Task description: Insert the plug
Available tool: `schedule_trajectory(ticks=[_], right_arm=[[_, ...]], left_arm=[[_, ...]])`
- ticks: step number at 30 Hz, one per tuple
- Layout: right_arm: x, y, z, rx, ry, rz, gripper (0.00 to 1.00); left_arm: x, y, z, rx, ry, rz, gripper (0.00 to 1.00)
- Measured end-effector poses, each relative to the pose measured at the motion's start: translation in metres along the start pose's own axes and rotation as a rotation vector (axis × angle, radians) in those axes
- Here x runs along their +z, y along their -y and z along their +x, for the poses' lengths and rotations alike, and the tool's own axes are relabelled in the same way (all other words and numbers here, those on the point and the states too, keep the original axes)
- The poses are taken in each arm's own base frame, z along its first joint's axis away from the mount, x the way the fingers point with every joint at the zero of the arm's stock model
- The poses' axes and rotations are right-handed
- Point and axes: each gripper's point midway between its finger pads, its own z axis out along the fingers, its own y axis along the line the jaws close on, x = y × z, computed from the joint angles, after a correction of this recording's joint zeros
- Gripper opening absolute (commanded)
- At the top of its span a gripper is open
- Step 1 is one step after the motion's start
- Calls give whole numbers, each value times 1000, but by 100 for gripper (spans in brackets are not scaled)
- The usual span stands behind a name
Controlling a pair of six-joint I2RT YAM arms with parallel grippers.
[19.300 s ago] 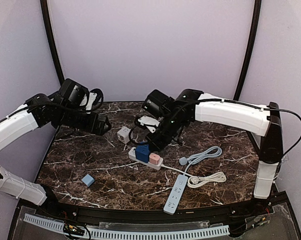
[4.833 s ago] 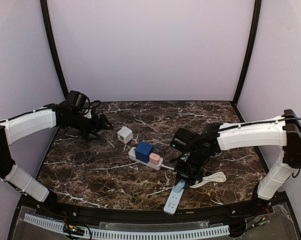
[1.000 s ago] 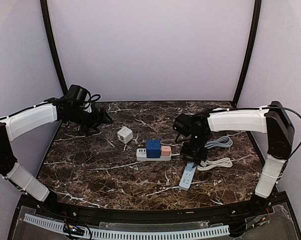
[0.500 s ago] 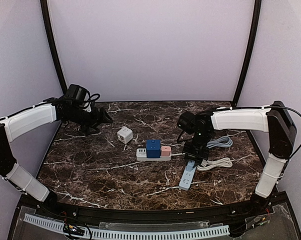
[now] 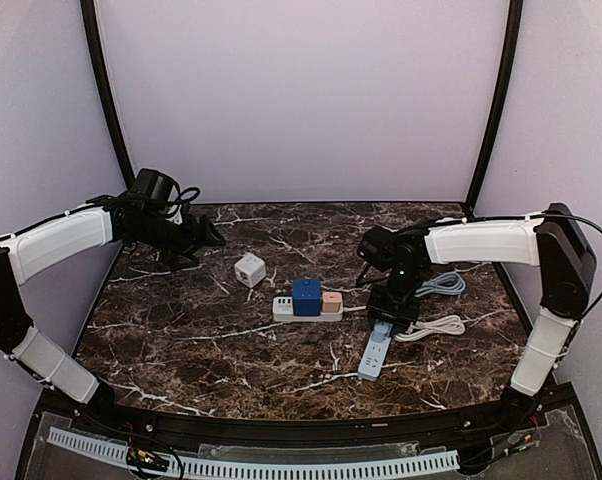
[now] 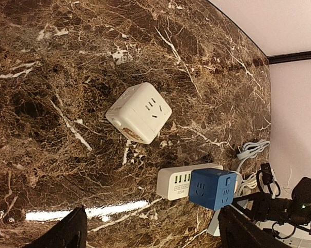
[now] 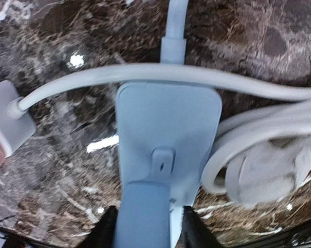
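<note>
My right gripper (image 5: 391, 314) hangs over the far end of the blue-grey power strip (image 5: 373, 355). In the right wrist view the blue-grey plug (image 7: 142, 217) stands on that strip (image 7: 168, 119), between my right gripper's (image 7: 148, 231) fingers. The left finger (image 7: 105, 228) lies against the plug. A thin gap shows between the plug and the right finger (image 7: 194, 228). The plug's pins are hidden under its body. My left gripper (image 5: 209, 238) is open at the back left, far from the strip, with nothing between its fingers (image 6: 67, 233).
A white power strip (image 5: 286, 309) carries a blue cube adapter (image 5: 306, 296) and a pink adapter (image 5: 331, 301); its cord (image 7: 145, 72) crosses the blue-grey strip. A white cube socket (image 5: 249, 269) lies behind. Coiled cables (image 5: 433, 326) lie right of the gripper.
My right gripper's jaws have widened a little around the plug and the wrist has moved well to the right and down. The left arm has also moved and come down; the white cube socket has not moved.
</note>
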Motion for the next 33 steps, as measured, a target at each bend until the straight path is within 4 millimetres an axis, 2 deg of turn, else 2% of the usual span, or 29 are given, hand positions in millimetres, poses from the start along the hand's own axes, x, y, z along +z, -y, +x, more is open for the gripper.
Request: schedule_trajectory(ticks=[3,6,12,16,22,33], right_arm=[[14,10,-8,19,14,43,67],[17,15,-15,21,41,78,74],[1,11,-26,22,98,87,84],[-11,6,-30,21,126,73,96],[-40,3,-32,-4,168,25,99],[-123,1,-30,-100,307,-122,99]], left_arm=[[0,0,0,1,-1,-1,88],[-2,0,0,2,1,1,88],[-8,4,-1,12,14,11,89],[-12,4,-1,18,22,11,91],[-20,-4,-4,34,40,-26,98],[-51,-24,-20,153,96,-148,99]])
